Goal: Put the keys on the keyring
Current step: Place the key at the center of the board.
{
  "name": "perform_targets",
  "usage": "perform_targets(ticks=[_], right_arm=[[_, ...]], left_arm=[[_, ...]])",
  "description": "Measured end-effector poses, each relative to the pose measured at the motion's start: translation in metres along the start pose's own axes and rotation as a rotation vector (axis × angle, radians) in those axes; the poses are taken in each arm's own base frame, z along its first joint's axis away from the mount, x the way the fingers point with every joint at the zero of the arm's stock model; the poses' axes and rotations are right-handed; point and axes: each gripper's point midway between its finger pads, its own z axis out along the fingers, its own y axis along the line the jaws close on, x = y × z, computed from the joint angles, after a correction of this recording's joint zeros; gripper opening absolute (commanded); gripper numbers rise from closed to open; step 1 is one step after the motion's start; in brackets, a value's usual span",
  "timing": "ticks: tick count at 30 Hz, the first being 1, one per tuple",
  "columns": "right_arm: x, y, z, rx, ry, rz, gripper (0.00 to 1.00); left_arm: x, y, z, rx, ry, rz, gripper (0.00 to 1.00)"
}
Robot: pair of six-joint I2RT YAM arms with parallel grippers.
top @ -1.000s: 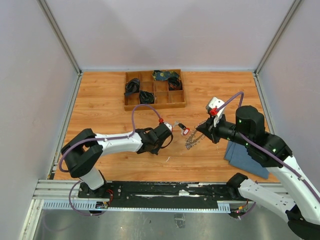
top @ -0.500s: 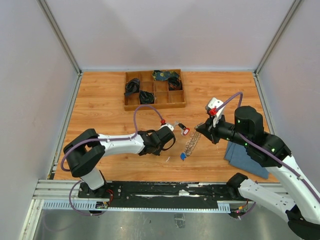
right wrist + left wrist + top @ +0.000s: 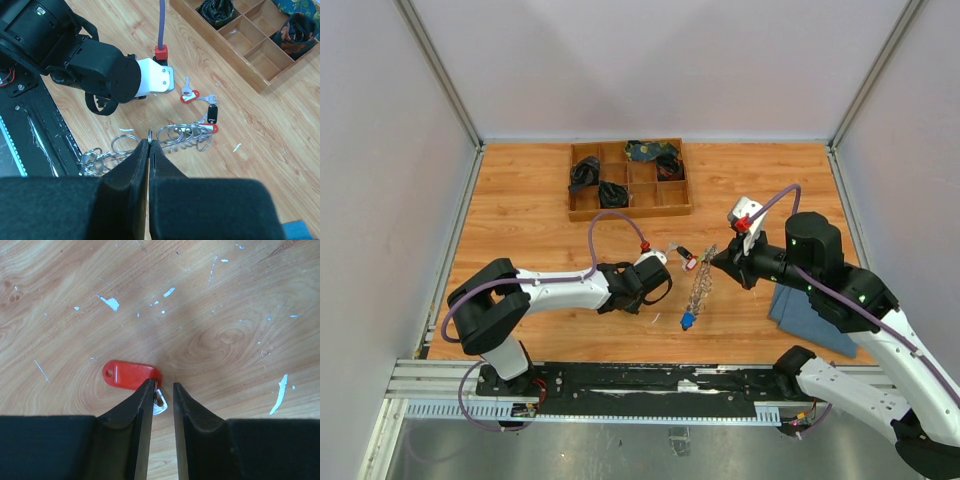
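The keyring (image 3: 700,288), a string of linked thin silver rings with a blue tag at its low end, hangs from my right gripper (image 3: 719,261). In the right wrist view, that gripper (image 3: 151,142) is shut on one ring, and the other rings (image 3: 184,135) trail over the wood. Two red-headed keys (image 3: 190,96) (image 3: 210,128) and a black-headed key (image 3: 212,113) lie just beyond. My left gripper (image 3: 660,272) points down at the table. Its jaws (image 3: 163,391) stand slightly apart over the silver end of a red-headed key (image 3: 131,376), which touches the left finger.
A wooden compartment tray (image 3: 630,213) with dark bundles stands at the back. A blue cloth (image 3: 810,315) lies under the right arm. White flecks dot the wood. The black rail (image 3: 650,385) runs along the near edge.
The keyring has swung left and now hangs longer, with its blue tag showing at the bottom. My left gripper has shifted slightly right. My right gripper has barely moved.
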Motion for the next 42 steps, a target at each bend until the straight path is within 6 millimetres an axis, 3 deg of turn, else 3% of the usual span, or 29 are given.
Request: perform_targets(ticks=[10,21,33,42], right_arm=[[0.001,0.003,0.001,-0.018,0.003,0.006,0.0],[0.003,0.004,0.004,-0.026,0.004,0.008,0.01],[0.005,0.007,0.009,-0.05,0.01,0.017,0.01],[0.008,0.009,0.012,-0.062,0.018,0.03,0.01]], left_arm=[[0.003,0.004,-0.003,-0.014,0.011,-0.009,0.3],[-0.007,0.005,-0.015,-0.001,-0.031,-0.053,0.3],[0.012,0.012,-0.014,-0.029,0.004,-0.078,0.35],[-0.006,0.011,-0.045,0.102,-0.129,-0.204,0.38]])
